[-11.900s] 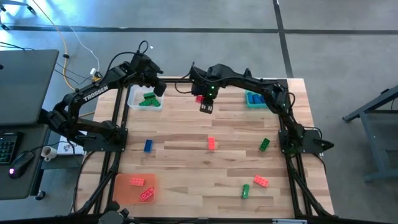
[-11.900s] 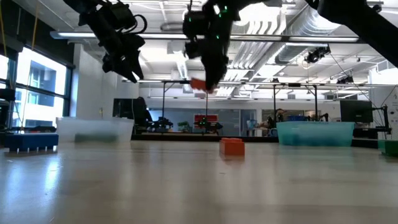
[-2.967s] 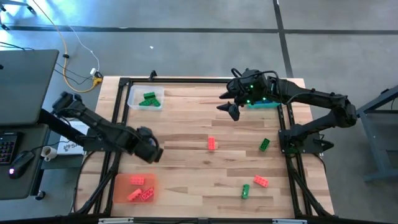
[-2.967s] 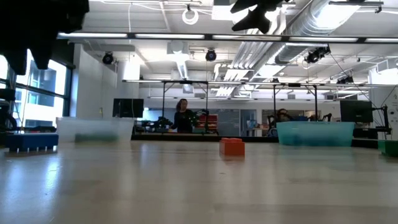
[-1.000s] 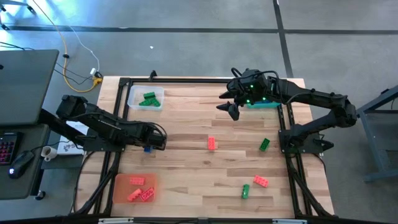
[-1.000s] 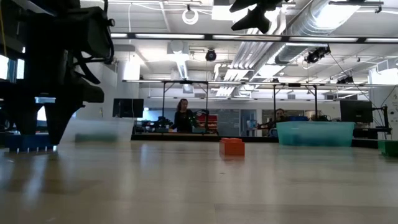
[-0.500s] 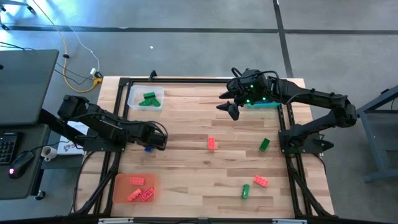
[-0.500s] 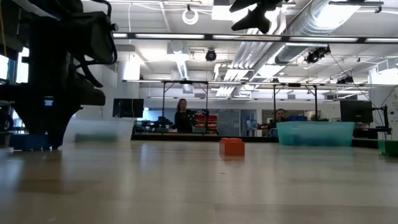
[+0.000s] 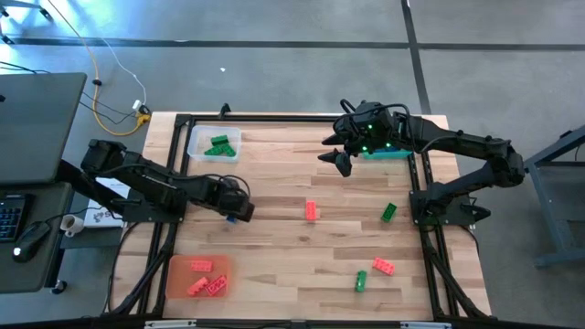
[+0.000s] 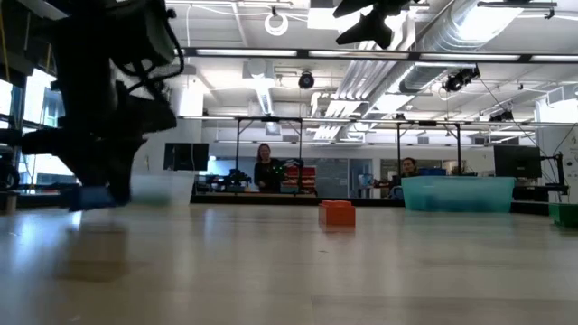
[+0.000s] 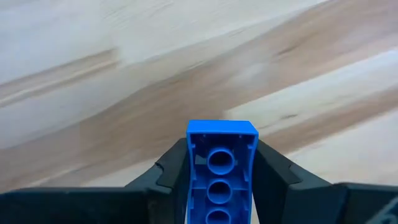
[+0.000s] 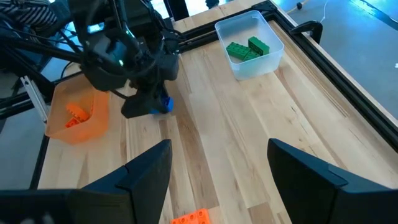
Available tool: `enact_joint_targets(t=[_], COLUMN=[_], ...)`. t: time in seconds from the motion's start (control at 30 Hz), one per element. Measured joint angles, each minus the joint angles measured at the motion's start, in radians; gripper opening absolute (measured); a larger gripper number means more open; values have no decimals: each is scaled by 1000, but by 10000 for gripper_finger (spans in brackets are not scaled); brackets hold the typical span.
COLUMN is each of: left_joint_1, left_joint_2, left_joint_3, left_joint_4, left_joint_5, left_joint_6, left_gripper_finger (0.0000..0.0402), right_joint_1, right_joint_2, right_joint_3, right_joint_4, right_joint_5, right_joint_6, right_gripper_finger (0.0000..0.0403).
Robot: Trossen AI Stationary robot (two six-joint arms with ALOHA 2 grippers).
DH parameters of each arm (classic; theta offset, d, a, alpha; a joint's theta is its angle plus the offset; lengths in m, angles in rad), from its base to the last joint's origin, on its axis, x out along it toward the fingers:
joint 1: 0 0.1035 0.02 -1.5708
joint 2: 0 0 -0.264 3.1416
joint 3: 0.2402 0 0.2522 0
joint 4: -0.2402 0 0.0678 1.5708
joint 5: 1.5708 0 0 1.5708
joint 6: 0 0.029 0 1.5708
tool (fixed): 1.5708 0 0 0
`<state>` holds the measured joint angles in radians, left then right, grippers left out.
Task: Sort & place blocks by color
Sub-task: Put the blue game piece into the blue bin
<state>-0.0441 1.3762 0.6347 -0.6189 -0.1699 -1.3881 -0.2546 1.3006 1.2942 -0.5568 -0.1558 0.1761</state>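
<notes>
Over on the left, the orange tray (image 9: 195, 275) sits at the near corner with its red blocks (image 9: 207, 280) already in it, so red has its home there. Behind it the clear tray (image 9: 212, 144) holds the green blocks (image 9: 219, 144), the same logic at the far corner. Between the two, the left gripper (image 9: 239, 210) has its jaws closed on a blue block (image 11: 221, 167). In the wrist view the block is pinched by its long sides, open underside facing the camera, and just off the table (image 9: 292, 274) in the low view. A side grip like that looks secure enough for a carry. Blue's home looks to be the teal tray (image 9: 382, 152), right across at the far right corner, so this one probably has a long trip ahead.

Mid-table, a lone red block (image 9: 311, 211) lies unsorted. Further right, the right gripper (image 9: 340, 158) hangs high beside the teal tray, jaws spread wide and empty, apparently waiting its turn. Near that side lie a green block (image 9: 388, 212), another red (image 9: 383, 267) and another green (image 9: 360, 281), all loose on the wood, so plenty of sorting is left.
</notes>
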Motion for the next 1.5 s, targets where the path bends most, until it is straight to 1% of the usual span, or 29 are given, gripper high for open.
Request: enact_joint_targets(t=[0.17, 0.27, 0.4, 0.53, 0.8, 0.9, 1.07, 1.2, 1.33, 1.4, 1.43, 1.5], left_joint_1=[0, 7, 33, 72, 157, 187, 244, 269, 282, 282, 282, 282], left_joint_2=[-46, -87, -145, -200, -280, -284, -283, -283, -283, -283, -283, -283], left_joint_3=[22, 28, 29, 30, 30, 30, 30, 30, 30, 30, 30, 30], left_joint_4=[96, 171, 321, 453, 736, 839, 928, 1006, 1127, 1157, 1166, 1187], left_joint_5=[-38, -61, -81, -77, 30, 63, 131, 168, 233, 252, 258, 273], left_joint_6=[76, 132, 232, 354, 590, 650, 725, 802, 854, 866, 868, 869], left_gripper_finger=[104, 103, 104, 104, 104, 104, 104, 104, 104, 104, 104, 104], right_joint_1=[0, 0, 14, 35, 62, 85, 131, 156, 174, 176, 178, 178], right_joint_2=[0, 0, 0, 0, 7, 8, 9, 9, 9, 9, 9, 9], right_joint_3=[0, 0, 0, 0, 0, 0, 0, 0, 0, 0, 0, 0], right_joint_4=[14, 33, 75, 98, 109, 125, 173, 221, 289, 327, 342, 391], right_joint_5=[-2, -25, -37, -37, -31, -1, 77, 100, 103, 100, 89, 33], right_joint_6=[8, 9, 38, 63, 178, 181, 183, 182, 181, 159, 137, 85], right_gripper_finger=[252, 252, 252, 252, 252, 252, 252, 253, 253, 253, 253, 252])
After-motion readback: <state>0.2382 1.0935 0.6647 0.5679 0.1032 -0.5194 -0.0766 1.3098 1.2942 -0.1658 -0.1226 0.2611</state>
